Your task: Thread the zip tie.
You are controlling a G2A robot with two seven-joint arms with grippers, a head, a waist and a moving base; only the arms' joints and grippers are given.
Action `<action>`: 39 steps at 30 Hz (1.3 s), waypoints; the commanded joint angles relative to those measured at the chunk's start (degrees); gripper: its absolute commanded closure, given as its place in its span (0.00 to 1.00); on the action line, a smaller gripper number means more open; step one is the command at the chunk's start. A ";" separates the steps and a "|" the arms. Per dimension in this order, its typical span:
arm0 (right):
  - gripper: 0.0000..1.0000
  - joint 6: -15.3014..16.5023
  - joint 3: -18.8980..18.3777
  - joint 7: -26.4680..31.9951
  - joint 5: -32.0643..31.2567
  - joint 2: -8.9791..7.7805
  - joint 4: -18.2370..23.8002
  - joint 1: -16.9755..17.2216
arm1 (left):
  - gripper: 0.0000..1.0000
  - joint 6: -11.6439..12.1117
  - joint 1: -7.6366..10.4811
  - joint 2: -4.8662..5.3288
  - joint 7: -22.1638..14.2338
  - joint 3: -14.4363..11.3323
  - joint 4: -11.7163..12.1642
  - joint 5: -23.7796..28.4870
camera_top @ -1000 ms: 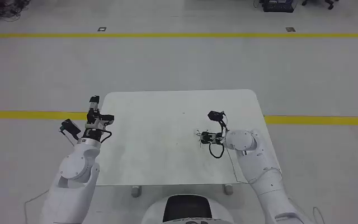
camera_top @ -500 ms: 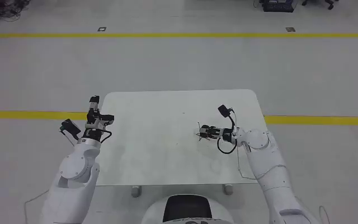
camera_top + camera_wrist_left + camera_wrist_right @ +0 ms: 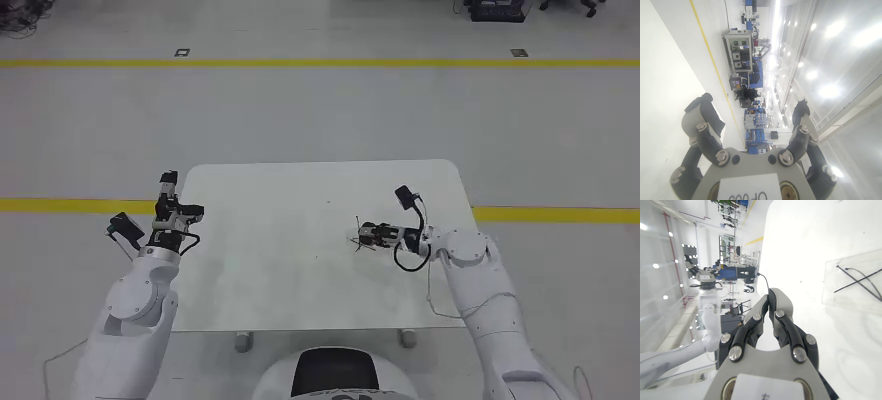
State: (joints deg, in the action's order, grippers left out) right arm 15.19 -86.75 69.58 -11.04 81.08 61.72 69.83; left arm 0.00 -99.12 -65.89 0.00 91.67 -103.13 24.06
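Note:
My right gripper (image 3: pixel 769 294) is shut on a thin black zip tie (image 3: pixel 765 280), whose free end curves out past the fingertips. In the top view the right gripper (image 3: pixel 364 237) hangs over the right half of the white table (image 3: pixel 270 250), turned on its side. Beside it on the table lies a clear tray (image 3: pixel 838 298) holding a few more black zip ties (image 3: pixel 857 279), crossed over each other. My left gripper (image 3: pixel 753 100) is open and holds nothing. It stands at the table's left edge (image 3: pixel 167 188), pointing away from the body.
The middle and the far part of the table top are bare white. A black cable (image 3: pixel 408 262) loops under the right wrist. Yellow floor lines run behind the table.
The right forearm and elbow have swung outward to the right while the gripper stayed near the same spot with the zip tie. The left arm has not moved.

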 commanded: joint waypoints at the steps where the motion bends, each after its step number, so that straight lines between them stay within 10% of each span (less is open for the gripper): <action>1: 1.00 -1.52 -1.14 4.89 3.71 -0.51 -1.65 -1.16 | 0.00 0.00 0.00 0.00 0.00 0.00 0.00 0.00; 6: 1.00 -4.38 -2.70 10.06 10.70 -1.94 -7.02 -3.51 | 0.00 0.00 0.00 0.00 0.00 0.00 0.00 0.00; 24: 1.00 -13.67 11.25 10.06 38.27 -9.27 -16.42 -7.91 | 0.00 0.00 0.00 0.00 0.00 0.00 0.00 0.00; 39: 1.00 -13.83 13.17 9.26 41.67 -10.32 -16.76 -8.05 | 0.00 0.00 0.00 0.00 0.00 0.00 0.00 0.00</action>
State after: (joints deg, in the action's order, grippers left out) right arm 1.30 -73.59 79.61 30.51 70.73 44.62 61.55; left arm 0.00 -99.12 -65.89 0.00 91.67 -103.13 24.06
